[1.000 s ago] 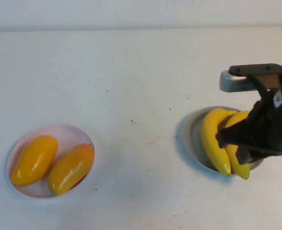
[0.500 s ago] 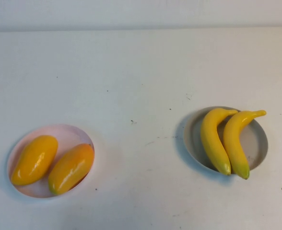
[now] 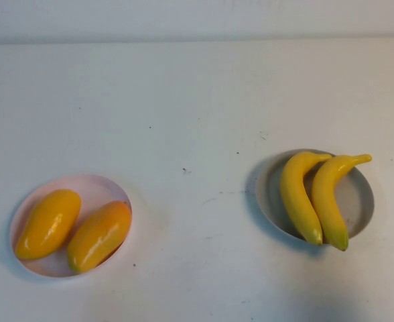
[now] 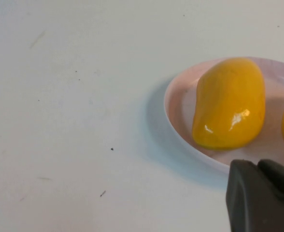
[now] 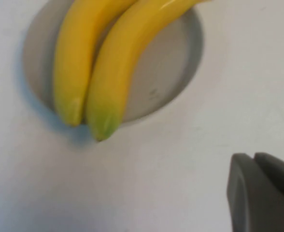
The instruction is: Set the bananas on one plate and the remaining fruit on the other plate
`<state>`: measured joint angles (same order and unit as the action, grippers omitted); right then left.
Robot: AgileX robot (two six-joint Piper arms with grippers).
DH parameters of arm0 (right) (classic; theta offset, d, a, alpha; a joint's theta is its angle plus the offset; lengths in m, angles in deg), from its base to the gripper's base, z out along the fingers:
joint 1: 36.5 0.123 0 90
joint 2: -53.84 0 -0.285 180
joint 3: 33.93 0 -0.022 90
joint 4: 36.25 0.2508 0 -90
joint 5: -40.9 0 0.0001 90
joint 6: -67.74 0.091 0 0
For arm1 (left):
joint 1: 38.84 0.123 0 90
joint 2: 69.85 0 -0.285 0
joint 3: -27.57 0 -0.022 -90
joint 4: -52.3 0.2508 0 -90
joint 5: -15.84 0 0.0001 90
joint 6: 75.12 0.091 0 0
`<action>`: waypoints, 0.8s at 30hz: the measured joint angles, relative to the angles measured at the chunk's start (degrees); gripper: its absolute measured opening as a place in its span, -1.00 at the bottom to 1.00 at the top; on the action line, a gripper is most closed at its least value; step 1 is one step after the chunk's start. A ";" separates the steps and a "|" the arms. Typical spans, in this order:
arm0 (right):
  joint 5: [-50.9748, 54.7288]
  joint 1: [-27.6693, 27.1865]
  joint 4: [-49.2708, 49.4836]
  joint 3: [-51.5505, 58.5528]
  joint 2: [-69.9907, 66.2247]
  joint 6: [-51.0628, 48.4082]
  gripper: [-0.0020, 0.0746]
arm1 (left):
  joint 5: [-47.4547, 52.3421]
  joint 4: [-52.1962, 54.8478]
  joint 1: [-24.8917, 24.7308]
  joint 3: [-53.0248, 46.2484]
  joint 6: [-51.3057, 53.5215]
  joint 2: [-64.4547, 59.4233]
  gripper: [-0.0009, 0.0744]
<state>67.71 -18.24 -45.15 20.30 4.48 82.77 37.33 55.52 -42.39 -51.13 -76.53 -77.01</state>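
The two bananas are lying side by side on the grey plate, long axes running toward the robot; the two mangoes are sitting on the pink plate. The right gripper is hovering just off the grey plate, the left gripper beside the pink one; fingers apparently together, nothing held, both over bare desk

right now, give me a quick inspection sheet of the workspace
surface: white table, a few small dark specks.
job's things: two bananas lying side by side on the grey plate; two mango-like fruits on the pink plate.
clutter: nothing seen.
grippers: left gripper beside the pink plate, right gripper near the grey plate; both out of the high view, holding nothing.
cables: nothing seen.
surroundings: pale wall strip behind the table.
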 joint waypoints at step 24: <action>-9.53 -16.02 -0.12 24.39 41.99 -0.09 -0.99 | 0.00 0.00 0.00 0.00 0.00 0.00 -0.97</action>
<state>58.17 -34.26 -45.27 44.69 46.47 82.68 37.33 55.52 -42.39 -51.13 -76.53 -77.01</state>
